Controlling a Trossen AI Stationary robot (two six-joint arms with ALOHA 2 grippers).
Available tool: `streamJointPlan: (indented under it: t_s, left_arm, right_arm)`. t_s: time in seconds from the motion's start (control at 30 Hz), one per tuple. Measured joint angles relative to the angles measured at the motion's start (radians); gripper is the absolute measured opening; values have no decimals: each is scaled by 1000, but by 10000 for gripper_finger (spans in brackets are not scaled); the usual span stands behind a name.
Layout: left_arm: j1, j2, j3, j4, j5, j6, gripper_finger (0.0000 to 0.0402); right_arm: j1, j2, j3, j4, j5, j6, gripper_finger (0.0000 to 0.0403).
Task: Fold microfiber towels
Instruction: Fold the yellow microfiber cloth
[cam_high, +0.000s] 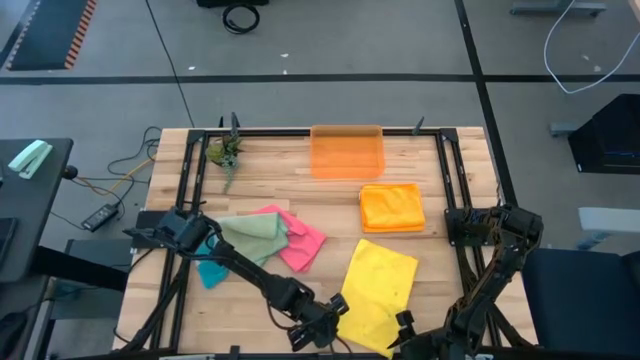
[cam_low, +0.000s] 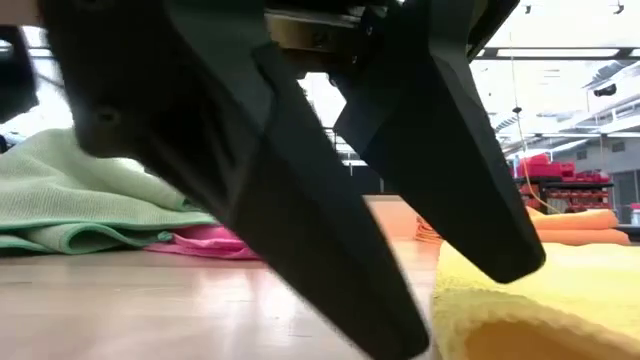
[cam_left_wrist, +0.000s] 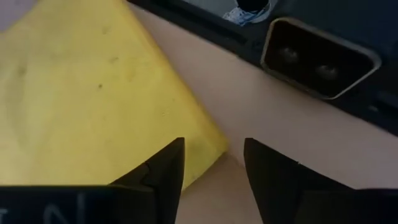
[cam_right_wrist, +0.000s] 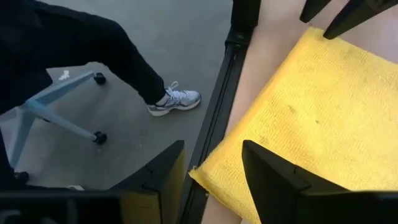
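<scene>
A yellow towel (cam_high: 380, 285) lies spread flat on the table near the front edge. My left gripper (cam_high: 338, 318) is open just above its near left corner (cam_left_wrist: 208, 146), one finger over the cloth and the other over bare wood. In the low view these fingers (cam_low: 400, 300) stand astride the towel's edge (cam_low: 480, 320). My right gripper (cam_right_wrist: 211, 171) is open over another near corner (cam_right_wrist: 202, 177) at the table's front edge; it also shows in the high view (cam_high: 400, 338). I cannot see either gripper touching the cloth.
A heap of sage green (cam_high: 250, 235), pink (cam_high: 305, 245) and teal (cam_high: 210, 270) towels lies at the left. A folded orange towel (cam_high: 392, 208) lies in front of the translucent orange bin (cam_high: 346, 152). A person's leg and shoe (cam_right_wrist: 177, 98) stand beyond the front edge.
</scene>
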Motion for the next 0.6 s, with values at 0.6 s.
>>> streamJointPlan:
  t_s: [0.6]
  left_arm:
    - [26,24,1,-22,5,-149,92]
  right_arm:
    - [-10,105,0,41,-66,54,173]
